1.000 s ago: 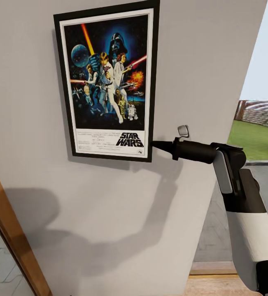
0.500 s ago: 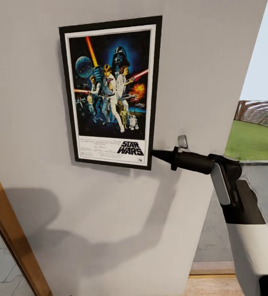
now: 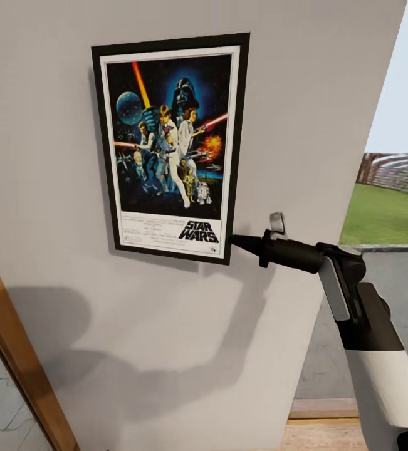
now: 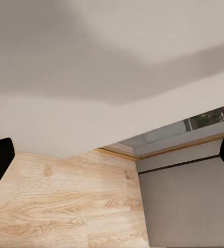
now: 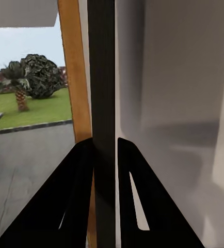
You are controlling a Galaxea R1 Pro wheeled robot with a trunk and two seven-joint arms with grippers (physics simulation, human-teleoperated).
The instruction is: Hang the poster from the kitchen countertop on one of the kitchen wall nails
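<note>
Pale grey wall (image 3: 279,94) spreads across the head view, carrying soft shadows of the arm low down. Nearest, the right arm's white-and-black forearm rises from the lower right corner, and the right gripper (image 3: 236,240) points at the poster's lower right corner, its tip touching the frame there. From the right wrist camera, the two black fingers (image 5: 78,196) are closed narrowly on the poster's (image 5: 101,103) thin black edge. The poster (image 3: 169,147) is held a little off the wall, slightly tilted. A small grey fitting (image 3: 277,222) sits on top of the gripper. Wooden trim (image 3: 9,351) slants along the lower left. The left gripper's (image 4: 112,160) dark fingertips stand wide apart over light wood floor (image 4: 55,201). Beyond the wall's right edge lie grass (image 3: 385,216) and sky.
</note>
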